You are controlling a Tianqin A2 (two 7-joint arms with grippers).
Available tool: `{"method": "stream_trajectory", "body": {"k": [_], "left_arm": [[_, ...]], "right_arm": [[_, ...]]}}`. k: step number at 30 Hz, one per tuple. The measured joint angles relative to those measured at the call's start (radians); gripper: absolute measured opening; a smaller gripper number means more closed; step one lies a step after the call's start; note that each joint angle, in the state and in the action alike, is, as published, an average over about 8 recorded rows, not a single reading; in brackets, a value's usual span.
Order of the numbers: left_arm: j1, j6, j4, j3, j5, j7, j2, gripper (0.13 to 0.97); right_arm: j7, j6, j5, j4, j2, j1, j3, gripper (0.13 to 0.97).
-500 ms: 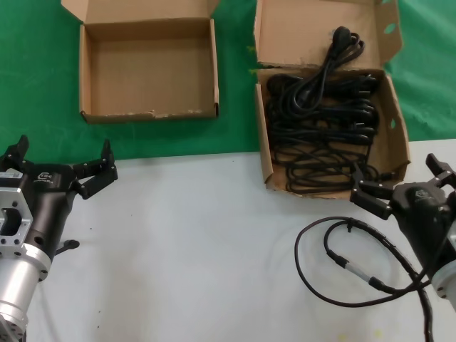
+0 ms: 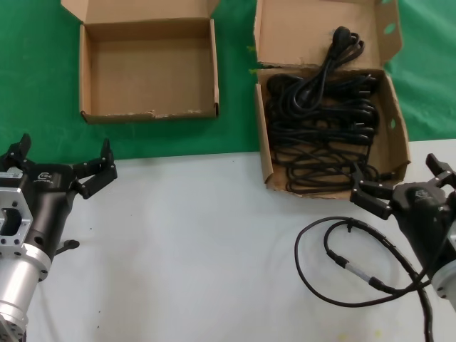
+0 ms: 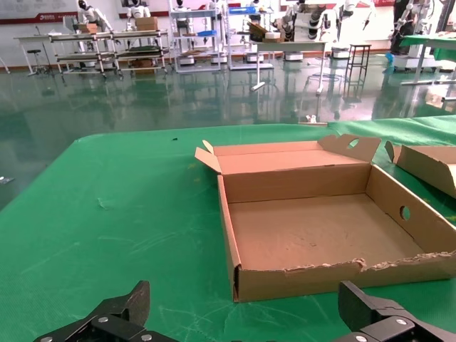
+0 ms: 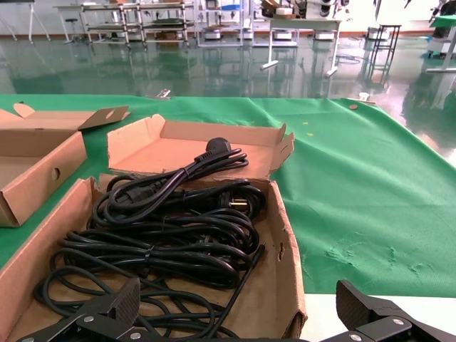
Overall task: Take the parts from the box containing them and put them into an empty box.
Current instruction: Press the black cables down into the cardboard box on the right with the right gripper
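The larger oblong cardboard box [image 2: 396, 153] at the back right holds several bundled black power cords [image 2: 320, 135]; one plug rests on its tall lid flap. They also show in the right wrist view [image 4: 164, 235]. The smaller oblong box [image 2: 149, 71] at the back left is empty, also in the left wrist view [image 3: 320, 228]. My right gripper [image 2: 402, 178] is open and empty just in front of the larger box's near right corner. My left gripper [image 2: 63, 155] is open and empty, well in front of the smaller box.
A thinner black cable with a silver inline connector [image 2: 345, 265] loops on the white table [image 2: 199, 249] in front of the larger box, next to my right arm. The smaller box stands on green cloth [image 2: 35, 85] behind the white surface; the larger box straddles the two.
My left gripper has shifted very slightly. My right gripper has not moved. Boxes and cords have not moved.
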Motion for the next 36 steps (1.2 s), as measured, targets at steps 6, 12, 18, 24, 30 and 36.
{"method": "stream_trajectory", "body": {"k": [6, 12, 18, 24, 30, 36], "left_arm": [[0.0, 0.0, 0.0, 0.0, 0.0, 0.0, 0.0, 0.918], [0.0, 0.0, 0.0, 0.0, 0.0, 0.0, 0.0, 0.835], [0.0, 0.0, 0.0, 0.0, 0.0, 0.0, 0.0, 0.741], [0.0, 0.0, 0.0, 0.0, 0.0, 0.0, 0.0, 0.631], [0.0, 0.0, 0.0, 0.0, 0.0, 0.0, 0.0, 0.551], [0.0, 0.0, 0.0, 0.0, 0.0, 0.0, 0.0, 0.417]], "right_arm": [[0.0, 0.0, 0.0, 0.001, 0.001, -0.001, 0.0, 0.966], [-0.016, 0.006, -0.014, 0.016, 0.027, -0.011, -0.01, 0.966], [-0.079, 0.04, -0.019, 0.055, 0.137, -0.01, -0.067, 0.966], [-0.237, 0.104, 0.049, 0.095, 0.35, 0.061, -0.239, 0.966], [-0.468, 0.148, 0.128, 0.098, 0.537, 0.215, -0.474, 0.966], [-0.72, 0.178, 0.204, 0.083, 0.641, 0.412, -0.692, 0.966]]}}
